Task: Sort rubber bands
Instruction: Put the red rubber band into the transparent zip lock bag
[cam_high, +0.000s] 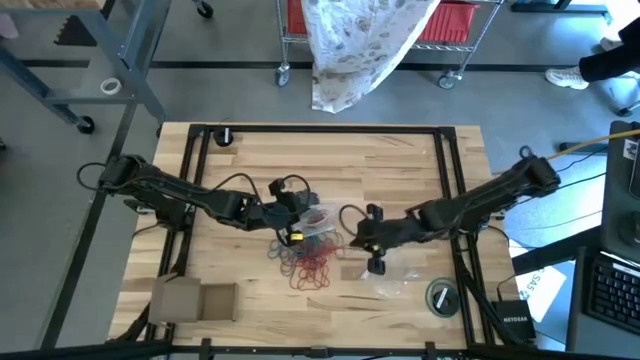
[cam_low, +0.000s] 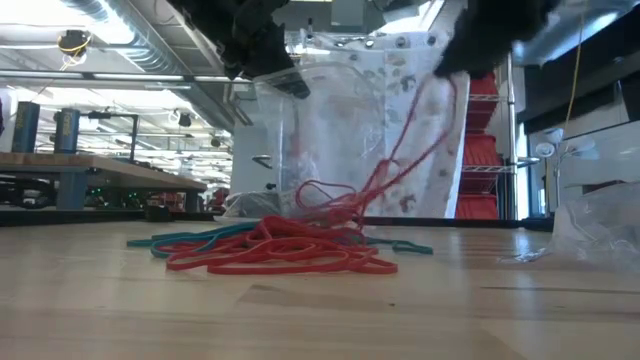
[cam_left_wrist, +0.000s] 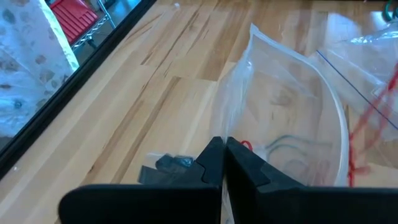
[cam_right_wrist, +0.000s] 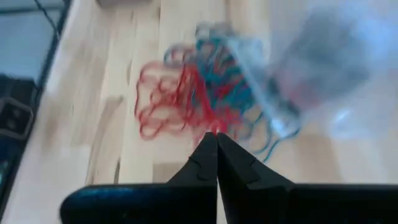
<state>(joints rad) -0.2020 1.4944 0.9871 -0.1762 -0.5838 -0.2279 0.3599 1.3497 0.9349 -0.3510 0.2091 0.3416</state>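
- In the low view both arms are cut off at the frame's top edge; the right wrist view is blurred, so single loops there are hard to tell apart.
- The heap of thin red, teal and dark rubber bands (cam_high: 310, 258) lies on the pale wooden butcher-block desk (cam_high: 400, 180), at about 6 o'clock from the desk's centre, between the two grippers.
- From the heap a few red rubber bands (cam_low: 400, 160) run up as a long strand toward 1 o'clock in the low view, its long axis steeply slanted, the lower end touching the pile.
- The right gripper (cam_right_wrist: 216, 140) has its jaws pressed together on the top of that red strand, above the heap's 3 o'clock side.
- The left gripper (cam_left_wrist: 222, 155) has its jaws closed on the rim of a clear plastic bag (cam_left_wrist: 292, 118), held open and off the desk at the heap's 11 o'clock.
- Inside that bag a few red and pale loops show faintly through the film; how many cannot be told.
- A second clear plastic bag (cam_low: 600, 225) lies crumpled on the desk at 4 o'clock from the heap; its contents are unclear.
- An open brown cardboard box (cam_high: 195, 298) lies at the desk's 8 o'clock corner.
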